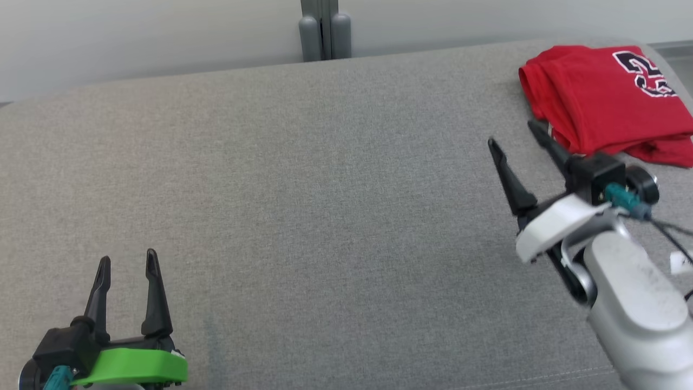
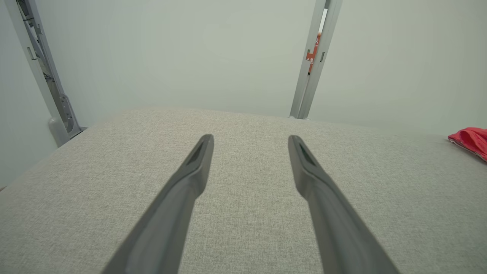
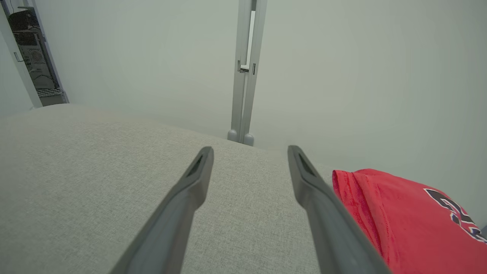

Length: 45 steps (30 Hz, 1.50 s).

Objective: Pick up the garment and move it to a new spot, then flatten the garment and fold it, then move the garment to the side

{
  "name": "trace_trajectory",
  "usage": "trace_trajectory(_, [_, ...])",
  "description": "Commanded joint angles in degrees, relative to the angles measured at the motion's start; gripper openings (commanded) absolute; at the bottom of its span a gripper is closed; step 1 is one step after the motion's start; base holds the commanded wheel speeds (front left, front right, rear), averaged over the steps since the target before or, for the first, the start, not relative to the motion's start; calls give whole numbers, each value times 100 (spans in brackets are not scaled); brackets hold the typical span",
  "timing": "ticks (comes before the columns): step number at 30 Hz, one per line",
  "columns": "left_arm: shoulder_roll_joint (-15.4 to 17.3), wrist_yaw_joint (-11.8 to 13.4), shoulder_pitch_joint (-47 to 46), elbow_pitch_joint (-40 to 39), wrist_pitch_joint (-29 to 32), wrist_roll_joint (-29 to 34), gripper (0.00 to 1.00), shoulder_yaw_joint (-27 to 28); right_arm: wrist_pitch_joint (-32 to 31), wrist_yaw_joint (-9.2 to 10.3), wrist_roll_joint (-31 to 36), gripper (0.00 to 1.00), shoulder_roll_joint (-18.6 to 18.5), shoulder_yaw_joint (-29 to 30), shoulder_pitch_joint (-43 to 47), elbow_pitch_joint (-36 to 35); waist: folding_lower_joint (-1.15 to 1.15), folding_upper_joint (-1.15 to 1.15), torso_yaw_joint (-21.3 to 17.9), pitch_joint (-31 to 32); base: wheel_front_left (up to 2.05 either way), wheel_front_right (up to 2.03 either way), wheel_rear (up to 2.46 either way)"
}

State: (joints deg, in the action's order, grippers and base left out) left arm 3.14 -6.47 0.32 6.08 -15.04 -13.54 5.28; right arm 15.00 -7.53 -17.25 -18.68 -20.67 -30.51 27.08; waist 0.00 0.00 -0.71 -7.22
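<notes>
The garment [image 1: 606,103], a bright red jersey with a dark white-outlined number, lies folded at the far right corner of the grey fabric surface [image 1: 303,189]. My right gripper [image 1: 514,135] hovers just left of it, open and empty, fingers apart; in the right wrist view the garment [image 3: 399,220] lies beside the right finger of that gripper [image 3: 250,152]. At the near left, far from the jersey, my left gripper [image 1: 127,260] stands open with nothing between its fingers. Seen from the left wrist, the left gripper [image 2: 250,140] points over bare fabric, and a red edge of the garment [image 2: 470,140] shows at the right border.
A grey metal post [image 1: 325,30] stands against the pale wall behind the surface's far edge. The surface's right edge runs just beyond the jersey. Cables [image 1: 671,233] trail from my right wrist.
</notes>
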Motion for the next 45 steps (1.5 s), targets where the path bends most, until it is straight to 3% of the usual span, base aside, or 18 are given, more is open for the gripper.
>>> trace_trajectory(1, [1, 14, 97, 45, -14, -14, 100, 22, 21, 11, 13, 100, 77, 80, 309, -122, 0, 0, 65, 231, 0, 0, 0])
trace_trajectory(11, [-7, -10, 347, 236, -13, -13, 100, 66, 22, 11, 152, 100, 486, 793, 1756, -799, 0, 0, 111, 722, 0, 0, 0])
trace_trajectory(22, [5, -46, 425, 339, -14, 48, 100, 98, 22, 11, 440, 100, 979, 1560, 2728, -1545, 0, 0, 207, 904, 0, 0, 0])
trace_trajectory(30, [69, -58, 398, 420, -14, 66, 100, 48, 22, 11, 552, 100, 1223, 1836, 3090, -1821, 0, 0, 302, 989, 0, 0, 0])
trace_trajectory(45, [94, -80, 390, 507, -14, -34, 100, 12, 22, 10, 539, 100, 1327, 1902, 3234, -1826, 0, 0, 332, 1049, 0, 0, 0])
